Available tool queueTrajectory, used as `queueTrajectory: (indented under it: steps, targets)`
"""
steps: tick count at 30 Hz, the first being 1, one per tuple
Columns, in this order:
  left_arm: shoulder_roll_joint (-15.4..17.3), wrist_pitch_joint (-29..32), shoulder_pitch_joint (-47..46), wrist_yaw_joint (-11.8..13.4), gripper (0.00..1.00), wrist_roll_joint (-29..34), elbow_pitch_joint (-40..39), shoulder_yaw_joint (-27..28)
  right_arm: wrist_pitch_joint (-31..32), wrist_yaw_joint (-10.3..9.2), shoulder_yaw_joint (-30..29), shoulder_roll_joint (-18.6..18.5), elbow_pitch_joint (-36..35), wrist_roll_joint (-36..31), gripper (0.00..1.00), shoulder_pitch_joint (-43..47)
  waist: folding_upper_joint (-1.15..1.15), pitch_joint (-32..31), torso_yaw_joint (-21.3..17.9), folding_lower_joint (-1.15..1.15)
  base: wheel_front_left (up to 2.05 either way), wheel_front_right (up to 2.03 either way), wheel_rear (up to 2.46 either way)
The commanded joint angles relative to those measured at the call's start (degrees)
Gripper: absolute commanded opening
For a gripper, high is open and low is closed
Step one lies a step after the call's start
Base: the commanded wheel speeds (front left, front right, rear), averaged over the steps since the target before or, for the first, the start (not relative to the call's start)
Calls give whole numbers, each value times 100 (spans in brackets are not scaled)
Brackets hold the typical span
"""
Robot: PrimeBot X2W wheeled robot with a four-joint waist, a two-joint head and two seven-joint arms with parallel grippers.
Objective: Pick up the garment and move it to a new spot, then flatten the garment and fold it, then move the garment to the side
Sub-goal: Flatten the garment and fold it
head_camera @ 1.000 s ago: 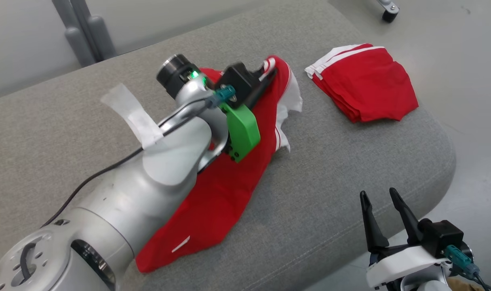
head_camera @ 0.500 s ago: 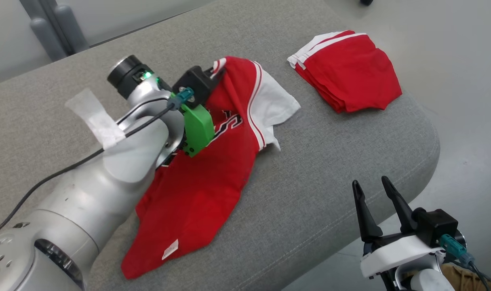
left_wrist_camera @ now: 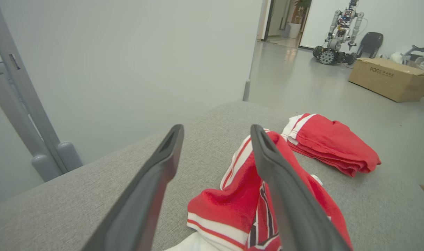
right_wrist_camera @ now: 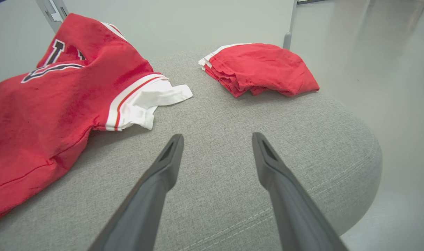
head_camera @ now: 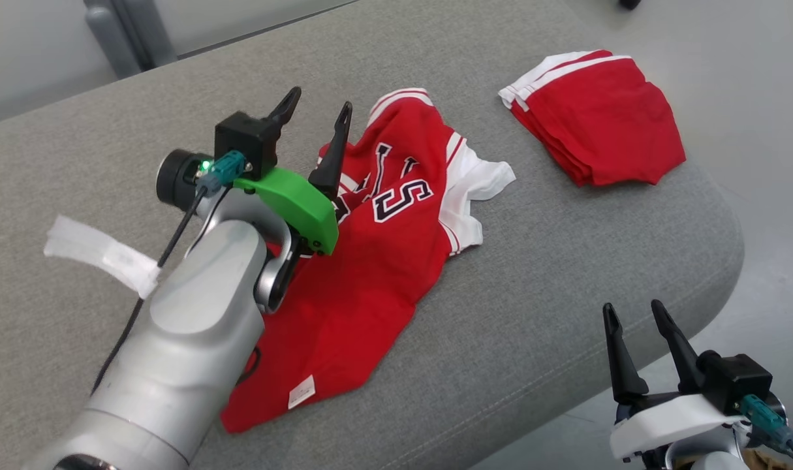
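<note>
I've got the grey padded worktop (head_camera: 533,274) running across the head view, with its rounded corner at the right. My left arm (head_camera: 194,326) reaches in from the lower left and lies over the near left part of the jersey (head_camera: 370,274). The jersey is the thing I'm working on. It sits crumpled on the middle of the worktop, red with dark lettering facing up, a white sleeve bunched on its right side and its hem toward the near edge. Well apart from it, at the far right corner, is a folded red pile (head_camera: 605,124) with white stripes along one edge. The left gripper (head_camera: 321,98) hangs over the jersey's upper left edge with its jaws spread wide, gripping nothing. In the left wrist view one finger crosses in front of the striped collar, and I can't tell whether it brushes the cloth. The right gripper (head_camera: 632,305) waits off the worktop's lower right edge, jaws also wide apart and empty, with bare grey fabric between them in the right wrist view. A strip of white tape (head_camera: 96,251) flaps from the left arm's cable. A small white label (head_camera: 301,391) shows near the jersey's hem.
</note>
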Motion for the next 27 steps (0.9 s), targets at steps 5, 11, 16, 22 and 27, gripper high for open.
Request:
queueTrajectory:
  steps: [5,11,16,22,27]
  targets:
    - [24,2,1059,165,100,-8,-749,525,-16,-9,-232,-8,-33,-136,100,310,0,-227,646,0,0,0,0]
    - [322,291,2225,222,100,-305,-939,542,-16,-8,-276,-8,-85,-338,100,466,0,-367,1055,0,0,0,0]
    - [574,801,3054,272,100,-723,-1309,585,-16,-8,-370,-10,-107,-468,100,560,0,-530,1255,0,0,0,0]
    - [878,1469,4005,423,100,-1315,-2311,686,-16,-8,-457,-9,-139,-554,100,711,0,-681,1420,0,0,0,0]
    - [1091,1814,4568,559,100,-1663,-3089,749,-16,-8,-434,-8,-119,-552,100,810,0,-722,1534,0,0,0,0]
